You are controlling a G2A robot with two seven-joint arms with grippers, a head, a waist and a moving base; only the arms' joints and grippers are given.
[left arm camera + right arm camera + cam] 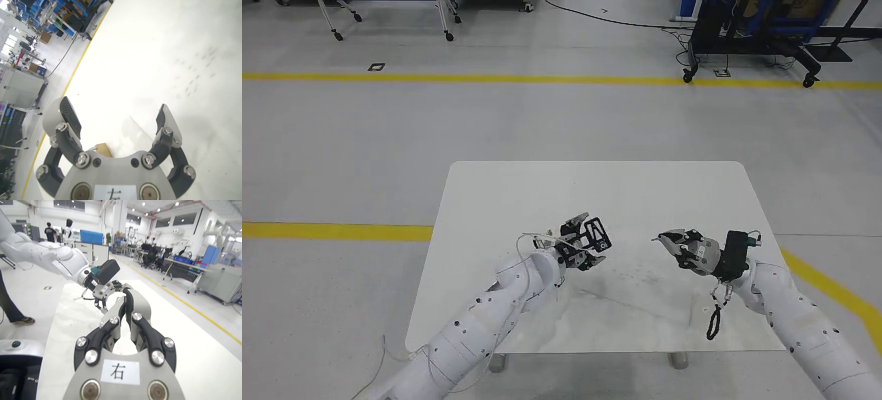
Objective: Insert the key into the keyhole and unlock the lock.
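Note:
A brass padlock (103,149) lies on the white table (642,190), partly hidden under the palm of my left gripper (114,106). That gripper is open, with its ribbed pads (70,115) wide apart and nothing between them. In the top view the left gripper (587,238) hangs over the table's middle. My right gripper (666,240) faces it from a short distance. The right gripper (126,295) is shut, and a thin metal bit, the key (117,298), sticks out at its tips toward the left arm (62,256).
A black strap (714,322) hangs from the right forearm near the table's front edge. A person's legs (9,306) stand on the floor beside the table. Bare tabletop stretches behind both grippers.

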